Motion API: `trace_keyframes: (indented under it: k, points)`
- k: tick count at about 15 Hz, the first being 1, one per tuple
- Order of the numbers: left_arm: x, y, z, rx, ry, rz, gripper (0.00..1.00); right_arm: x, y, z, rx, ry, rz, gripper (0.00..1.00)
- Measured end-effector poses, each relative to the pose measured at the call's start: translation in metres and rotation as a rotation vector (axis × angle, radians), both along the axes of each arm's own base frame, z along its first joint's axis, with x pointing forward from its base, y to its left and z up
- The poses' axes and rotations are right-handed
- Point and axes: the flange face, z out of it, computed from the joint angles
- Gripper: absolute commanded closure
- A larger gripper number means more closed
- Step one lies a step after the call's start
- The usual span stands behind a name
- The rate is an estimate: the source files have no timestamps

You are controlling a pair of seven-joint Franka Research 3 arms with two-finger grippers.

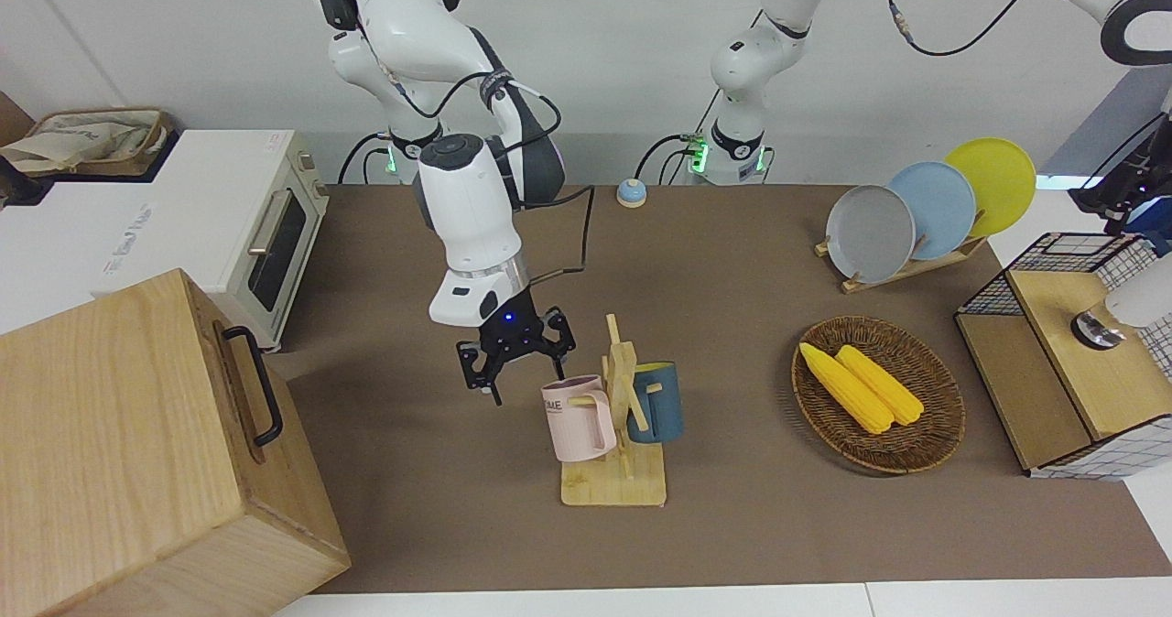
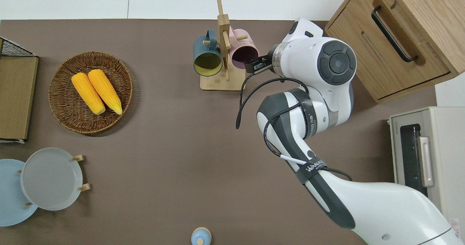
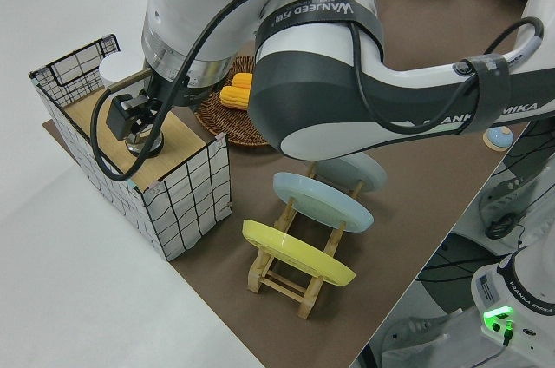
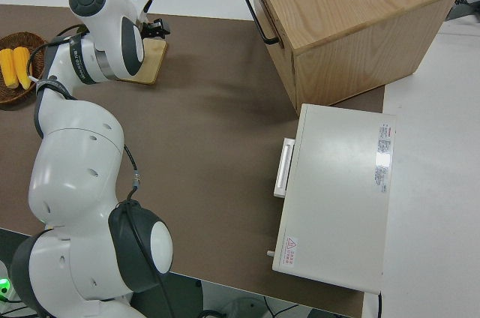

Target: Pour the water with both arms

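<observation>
Glossy white arms (image 1: 472,205) with dark grey joints and black cables (image 2: 254,92).

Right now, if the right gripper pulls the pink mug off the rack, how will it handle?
The pink mug looks rigid and probably light. Its glossy wall may slip. It hangs by its handle on a peg of the wooden rack, so a sideways pull by the right gripper could tip the rack.

The front view faces the robots across the table (image 1: 732,260); the overhead looks straight down. Both share the mug rack (image 1: 615,470) (image 2: 222,83). The side views sit raised at the table's ends.
</observation>
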Motion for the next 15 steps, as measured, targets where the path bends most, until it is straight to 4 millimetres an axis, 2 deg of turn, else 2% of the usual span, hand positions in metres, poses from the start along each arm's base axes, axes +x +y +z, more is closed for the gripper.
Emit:
trace_keyframes:
  k: [3, 6, 8, 15]
  points:
    - [0.005, 0.001, -0.012, -0.05, -0.068, 0.037, 0.0, 0.0, 0.007, 0.001, 0.009, -0.012, 0.009, 0.579]
    - [0.009, 0.001, -0.016, -0.065, -0.137, 0.07, 0.0, 0.003, 0.008, 0.006, 0.017, -0.035, 0.009, 0.853]
    - [0.014, -0.002, -0.022, -0.064, -0.173, 0.088, 0.0, 0.005, 0.009, 0.007, 0.021, -0.046, 0.009, 0.999]
    - [0.037, -0.008, -0.051, -0.064, -0.227, 0.115, 0.0, 0.009, 0.007, 0.007, 0.008, -0.07, 0.037, 1.0]
